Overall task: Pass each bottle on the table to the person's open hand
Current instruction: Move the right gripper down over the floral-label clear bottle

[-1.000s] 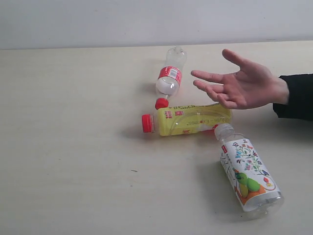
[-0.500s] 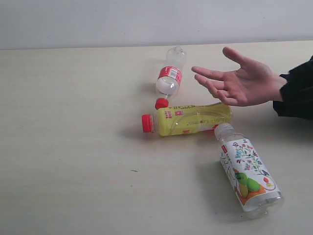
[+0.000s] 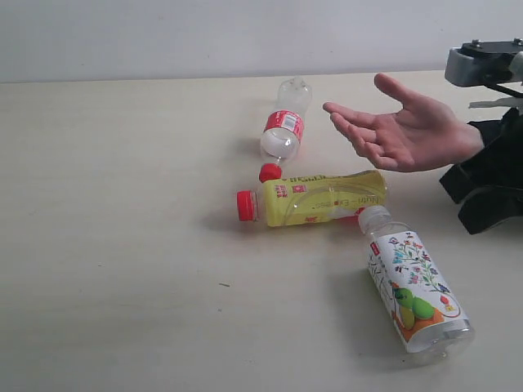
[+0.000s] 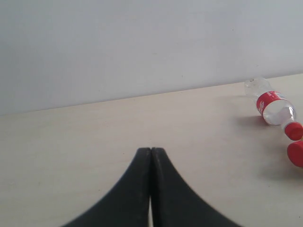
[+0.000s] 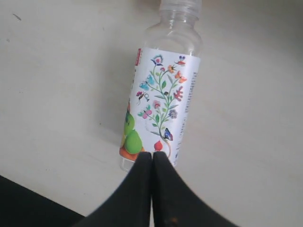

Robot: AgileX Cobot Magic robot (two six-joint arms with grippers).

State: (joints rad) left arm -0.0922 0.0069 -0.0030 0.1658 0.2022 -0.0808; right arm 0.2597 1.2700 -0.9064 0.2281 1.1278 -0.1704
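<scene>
Surface: pale beige table (image 3: 122, 245), faint grain, a few dark specks; its far edge meets a plain grey-white wall (image 3: 163, 33).
Bottles in view: three, all lying on their sides.
Small bottle (image 3: 283, 124): clear, red label; the closest of the three to the far edge, about midway along it. Its red cap points away from that edge and lies just beside the yellow bottle's shoulder; contact cannot be told.
Yellow bottle (image 3: 319, 198): near the middle of the table, roughly parallel to the far edge. Its red cap is at the end toward the left arm's side.
Floral bottle (image 3: 415, 282): clear, with a flower and green-fruit label; the farthest of the three from the far edge, on the right arm's side. It lies slanted, its neck just beside the yellow bottle's base end.
Open hand (image 3: 404, 129): the person's, palm up with fingers spread, holding nothing. It is raised over the table above the yellow bottle's base end. A dark sleeve (image 3: 494, 131) shows behind the wrist.
Right arm (image 3: 484, 67): grey and black parts at the exterior view's right side, crossing in front of the sleeve.
Right gripper (image 5: 151, 154): black fingers pressed together with nothing between them, poised over the floral bottle's base end and not touching it.
Left gripper (image 4: 151, 150): fingers pressed together, empty, over bare table. The small bottle lies well apart from it.
</scene>
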